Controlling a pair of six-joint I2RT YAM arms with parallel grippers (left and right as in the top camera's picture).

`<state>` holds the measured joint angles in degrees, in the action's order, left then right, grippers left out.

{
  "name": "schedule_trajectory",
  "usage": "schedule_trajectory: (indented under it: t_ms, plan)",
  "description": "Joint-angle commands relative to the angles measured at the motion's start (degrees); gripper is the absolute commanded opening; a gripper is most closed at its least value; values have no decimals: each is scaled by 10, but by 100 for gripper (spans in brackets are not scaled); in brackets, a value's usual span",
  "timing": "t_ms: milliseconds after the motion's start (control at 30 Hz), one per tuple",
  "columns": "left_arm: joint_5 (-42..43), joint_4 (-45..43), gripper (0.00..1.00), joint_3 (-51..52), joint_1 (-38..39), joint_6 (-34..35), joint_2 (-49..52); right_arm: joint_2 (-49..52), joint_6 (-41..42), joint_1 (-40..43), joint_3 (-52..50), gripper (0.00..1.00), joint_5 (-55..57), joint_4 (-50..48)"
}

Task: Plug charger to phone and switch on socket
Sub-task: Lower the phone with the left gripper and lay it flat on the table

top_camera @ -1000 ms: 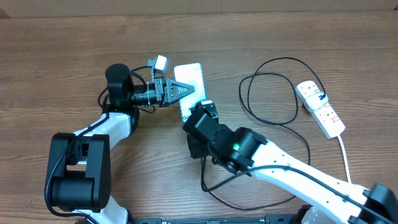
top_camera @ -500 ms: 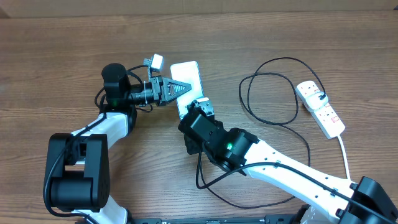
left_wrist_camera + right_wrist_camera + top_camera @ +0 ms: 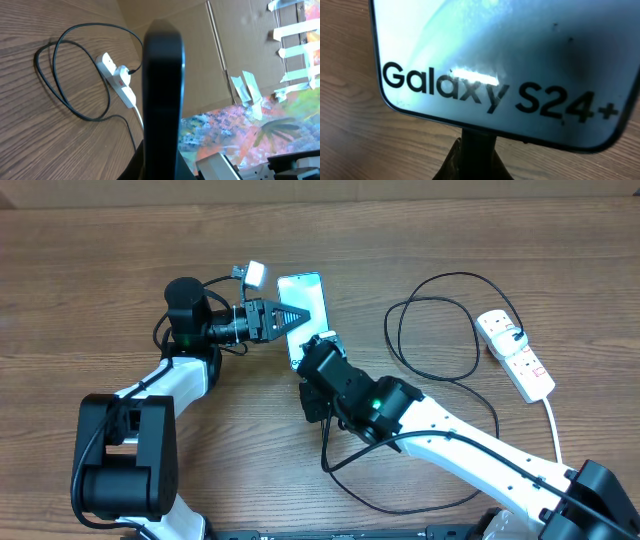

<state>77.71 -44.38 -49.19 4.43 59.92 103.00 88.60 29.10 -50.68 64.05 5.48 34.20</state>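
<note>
**Overhead.** The left gripper is clamped on the left edge of the phone and holds it above the table, teal screen up. Compared with 1 s ago, the phone sits slightly higher in the picture and has been re-angled. The right gripper has followed it and now lies at the phone's lower end. The charger trails from under the right wrist in 2 loops to the socket, which is well apart at the right.

**Left wrist.** The phone appears edge-on as an upright dark slab. Behind it lie the socket and the charger.

**Right wrist.** The phone fills the view. The right gripper has its jaws drawn together on a dark stem, judged to be the charger's tip, touching the bottom frame. Insertion appears to be under way, but whether the tip is seated cannot be told. The socket switch is not yet attended to.
</note>
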Motion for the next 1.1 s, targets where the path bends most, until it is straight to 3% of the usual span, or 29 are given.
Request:
schedule_trajectory:
  t_ms: [0,167,300,333,533,700,933,1067]
  plan:
    - [103,9,4,15,54,-9,0,-8,-22,15,56,4,19,-68]
    - [104,9,4,15,54,-9,0,-15,-21,20,72,4,7,-51]
    - [75,10,4,15,54,-37,0,-26,-21,20,72,30,3,12]
    - [44,14,4,15,54,-45,0,-41,-19,20,73,41,-7,44]
    - [-56,92,4,15,63,-55,0,-138,-19,27,75,69,-15,165]
    - [-154,197,4,14,109,-123,0,-241,-19,47,75,94,27,269]
    - [-309,492,4,-5,139,-330,1,-331,-19,57,74,100,91,321]
    - [-295,575,4,-9,118,-417,1,-330,-19,57,72,100,90,306]
